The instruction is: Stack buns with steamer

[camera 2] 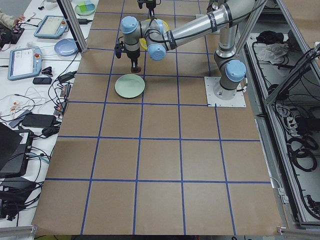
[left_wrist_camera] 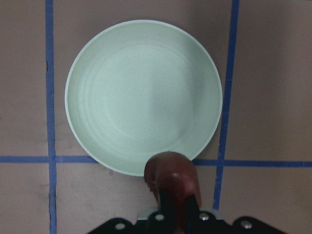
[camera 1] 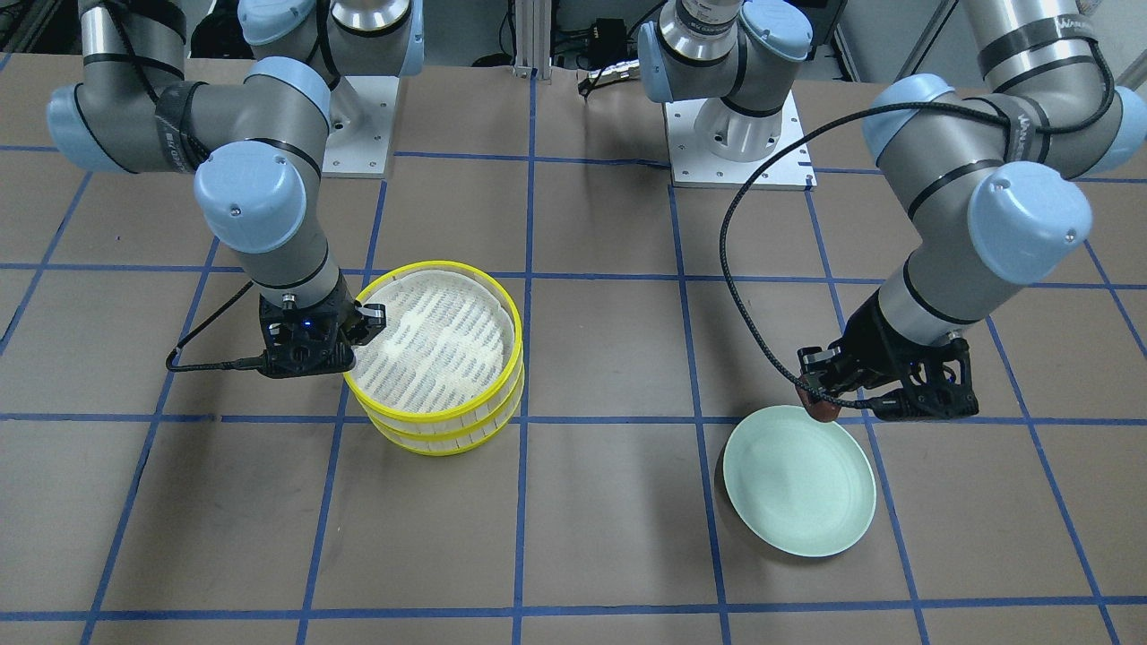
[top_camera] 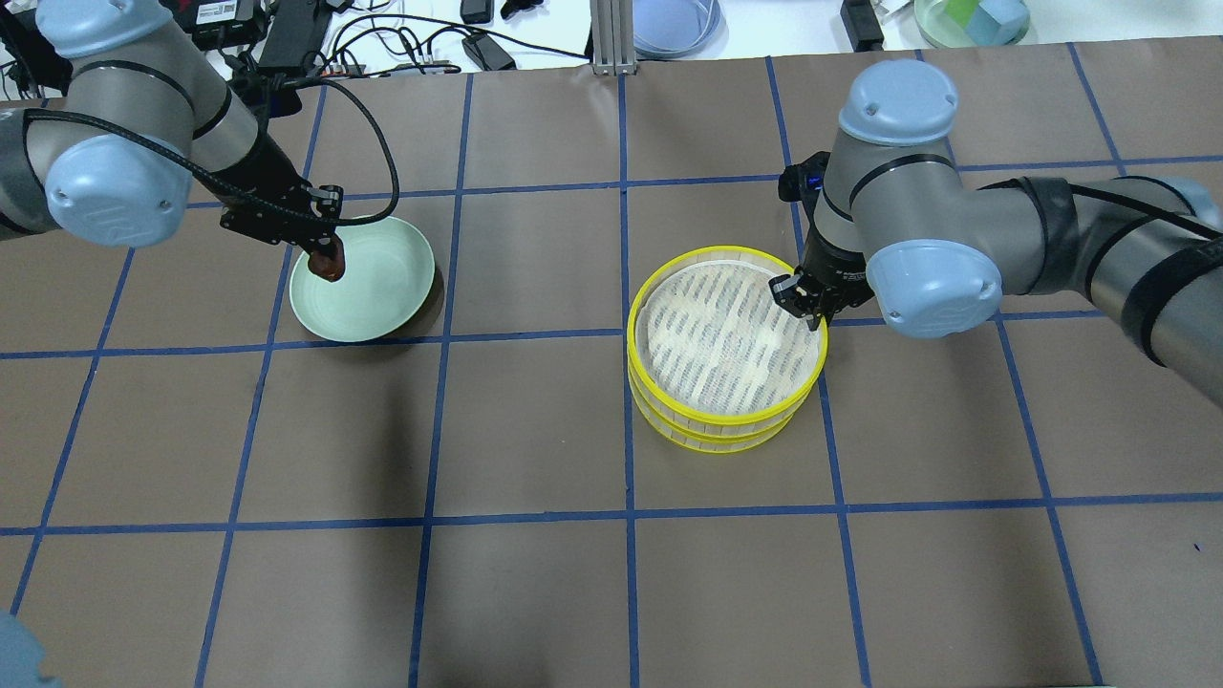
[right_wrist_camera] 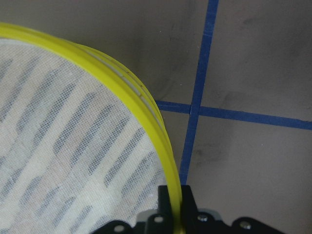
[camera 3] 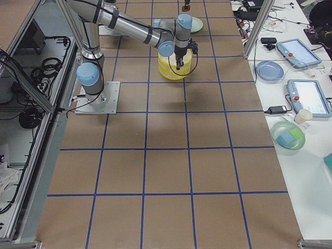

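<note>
The dark reddish-brown bun (left_wrist_camera: 170,178) is clamped in my left gripper (top_camera: 323,250), held well above the pale green plate (top_camera: 368,282), which holds nothing. The bun also shows in the front view (camera 1: 822,411). The steamer (top_camera: 726,416) is a stack of yellow-rimmed tiers with a white slotted liner on top. My right gripper (top_camera: 801,298) is shut on the top tier's yellow rim (right_wrist_camera: 146,112) at the stack's edge. The pale cream bun is not visible in any view.
The brown table carries a blue tape grid. The two arm bases (camera 1: 739,134) stand at the robot's side. A black cable (camera 1: 762,296) loops down to the left wrist. Cables, tablets and bowls (top_camera: 970,19) lie on the white bench past the table's far edge.
</note>
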### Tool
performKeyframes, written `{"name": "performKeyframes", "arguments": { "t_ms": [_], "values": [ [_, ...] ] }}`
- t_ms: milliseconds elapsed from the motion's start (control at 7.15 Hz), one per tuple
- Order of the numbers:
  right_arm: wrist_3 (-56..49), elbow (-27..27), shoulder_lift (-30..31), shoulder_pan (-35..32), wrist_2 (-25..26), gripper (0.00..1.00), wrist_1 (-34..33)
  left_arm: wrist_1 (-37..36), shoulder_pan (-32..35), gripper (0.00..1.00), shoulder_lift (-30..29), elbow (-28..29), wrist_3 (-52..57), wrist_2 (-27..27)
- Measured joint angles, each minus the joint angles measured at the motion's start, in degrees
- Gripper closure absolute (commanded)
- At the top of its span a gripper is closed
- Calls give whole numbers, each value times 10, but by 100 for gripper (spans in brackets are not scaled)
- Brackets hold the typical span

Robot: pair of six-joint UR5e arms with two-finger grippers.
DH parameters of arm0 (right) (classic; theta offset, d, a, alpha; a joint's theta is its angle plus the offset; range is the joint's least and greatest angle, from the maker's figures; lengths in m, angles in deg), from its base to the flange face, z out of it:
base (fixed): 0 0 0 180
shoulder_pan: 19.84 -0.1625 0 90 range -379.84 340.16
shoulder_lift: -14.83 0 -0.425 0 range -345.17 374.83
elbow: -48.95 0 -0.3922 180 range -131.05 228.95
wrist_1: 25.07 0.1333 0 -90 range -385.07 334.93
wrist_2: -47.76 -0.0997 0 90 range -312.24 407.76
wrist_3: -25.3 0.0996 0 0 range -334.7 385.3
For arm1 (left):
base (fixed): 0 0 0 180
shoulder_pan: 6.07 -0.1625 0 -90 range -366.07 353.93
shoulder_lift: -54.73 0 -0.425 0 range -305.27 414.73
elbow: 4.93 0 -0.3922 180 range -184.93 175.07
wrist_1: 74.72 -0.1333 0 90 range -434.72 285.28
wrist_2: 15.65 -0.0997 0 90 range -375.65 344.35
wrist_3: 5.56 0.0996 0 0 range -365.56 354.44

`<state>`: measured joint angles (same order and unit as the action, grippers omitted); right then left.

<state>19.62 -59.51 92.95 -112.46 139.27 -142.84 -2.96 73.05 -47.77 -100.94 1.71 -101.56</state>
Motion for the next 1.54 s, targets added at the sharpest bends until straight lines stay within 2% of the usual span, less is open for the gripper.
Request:
{"name": "performKeyframes", "arguments": {
  "t_ms": [140,419,559,699,978,1398,1538],
  "values": [
    [0,-1,0,0,2,2,0,31,1,88,19,10,-13,15],
    [3,0,2,0,10,1,5,88,24,88,53,28,-73,74],
    [6,6,4,0,11,1,6,95,63,90,64,31,-113,86],
    [8,19,7,0,12,1,7,87,120,96,64,31,-175,88],
    [9,68,19,3,12,0,39,43,233,97,42,23,-314,84],
    [15,158,36,10,9,0,127,-54,330,97,-19,19,-443,71],
    [18,193,38,11,8,0,160,-86,351,44,-45,20,-464,69]
  ]
}}
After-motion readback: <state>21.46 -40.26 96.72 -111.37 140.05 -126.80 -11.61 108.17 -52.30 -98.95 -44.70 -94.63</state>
